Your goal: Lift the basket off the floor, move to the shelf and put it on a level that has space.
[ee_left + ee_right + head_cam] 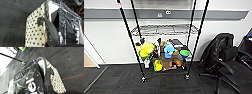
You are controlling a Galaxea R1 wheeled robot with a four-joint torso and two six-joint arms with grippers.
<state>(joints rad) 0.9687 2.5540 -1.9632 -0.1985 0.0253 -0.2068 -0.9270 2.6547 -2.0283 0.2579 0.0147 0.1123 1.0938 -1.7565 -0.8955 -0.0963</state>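
Basket [36,33] held off the carpet floor [12,25], a dark finger [50,28] of the left gripper [52,37] hooked over its rim. Same for the right gripper [48,79] on the opposite rim; closure of either impossible to tell. Inside, glossy black packets [31,83] with white lettering, cut off and unreadable. Ahead, the black wire shelf [164,30], one grid level [166,29] bare, colourful toys [159,55] beneath. Black office chairs [224,60] close beside, against the white wall.
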